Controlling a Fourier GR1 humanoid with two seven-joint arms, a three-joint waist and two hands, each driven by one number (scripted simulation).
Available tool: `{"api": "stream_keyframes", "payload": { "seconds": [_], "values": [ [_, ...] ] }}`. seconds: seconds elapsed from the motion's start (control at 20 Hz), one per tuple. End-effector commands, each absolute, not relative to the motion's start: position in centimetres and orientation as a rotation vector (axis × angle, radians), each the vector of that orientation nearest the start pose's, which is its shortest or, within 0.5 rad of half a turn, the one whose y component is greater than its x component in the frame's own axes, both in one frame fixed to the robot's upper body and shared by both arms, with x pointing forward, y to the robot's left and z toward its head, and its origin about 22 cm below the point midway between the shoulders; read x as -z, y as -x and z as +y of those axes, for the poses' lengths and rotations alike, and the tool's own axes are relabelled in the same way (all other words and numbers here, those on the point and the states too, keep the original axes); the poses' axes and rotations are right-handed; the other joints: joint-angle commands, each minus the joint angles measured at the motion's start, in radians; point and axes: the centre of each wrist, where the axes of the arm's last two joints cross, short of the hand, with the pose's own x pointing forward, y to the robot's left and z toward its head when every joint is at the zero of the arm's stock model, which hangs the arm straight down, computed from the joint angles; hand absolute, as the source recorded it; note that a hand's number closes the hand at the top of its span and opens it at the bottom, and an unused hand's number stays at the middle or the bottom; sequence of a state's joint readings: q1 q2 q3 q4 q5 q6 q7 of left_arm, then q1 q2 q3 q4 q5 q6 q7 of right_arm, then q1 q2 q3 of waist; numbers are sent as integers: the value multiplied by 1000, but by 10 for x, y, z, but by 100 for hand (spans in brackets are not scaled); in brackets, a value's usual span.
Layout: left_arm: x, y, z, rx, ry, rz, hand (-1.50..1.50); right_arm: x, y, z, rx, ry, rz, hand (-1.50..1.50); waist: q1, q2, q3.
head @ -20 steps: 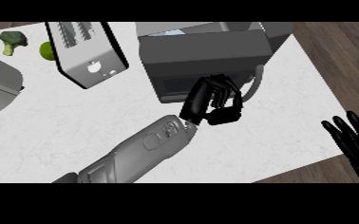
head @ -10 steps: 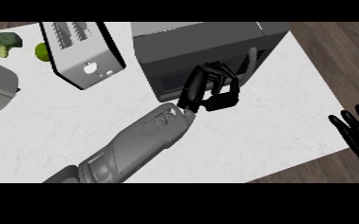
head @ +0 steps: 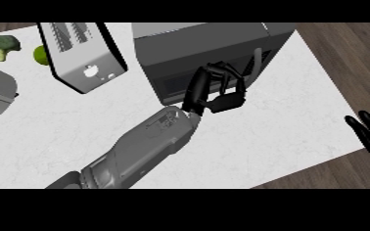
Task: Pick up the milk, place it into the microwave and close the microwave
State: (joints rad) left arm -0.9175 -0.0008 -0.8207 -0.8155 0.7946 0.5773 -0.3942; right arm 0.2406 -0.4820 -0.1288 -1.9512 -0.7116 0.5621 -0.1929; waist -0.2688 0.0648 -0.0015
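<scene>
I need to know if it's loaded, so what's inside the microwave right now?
Nothing inside shows. The microwave door looks shut, its window is dark, and the left hand lies across the front. Whether anything is in there cannot be seen.

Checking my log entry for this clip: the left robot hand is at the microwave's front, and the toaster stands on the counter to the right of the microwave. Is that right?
Not quite. The head view shows the toaster standing to the left of the microwave, not to its right. The rest holds: the left robot hand is at the microwave's front.
</scene>
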Motion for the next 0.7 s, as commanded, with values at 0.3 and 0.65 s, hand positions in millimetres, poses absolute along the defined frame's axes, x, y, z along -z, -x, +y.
{"api": "stream_keyframes", "payload": {
  "seconds": [0.3, 0.65],
  "values": [
    [-42, -361, 13, 119, 148, -1793, 150, -108, -182, -339, -346, -678, -1942, -150, -9, 18, -3],
    [-40, -362, 14, 94, 128, -1809, 150, -112, -180, -338, -382, -724, -1926, -150, -31, 21, 0]
  ]
}}
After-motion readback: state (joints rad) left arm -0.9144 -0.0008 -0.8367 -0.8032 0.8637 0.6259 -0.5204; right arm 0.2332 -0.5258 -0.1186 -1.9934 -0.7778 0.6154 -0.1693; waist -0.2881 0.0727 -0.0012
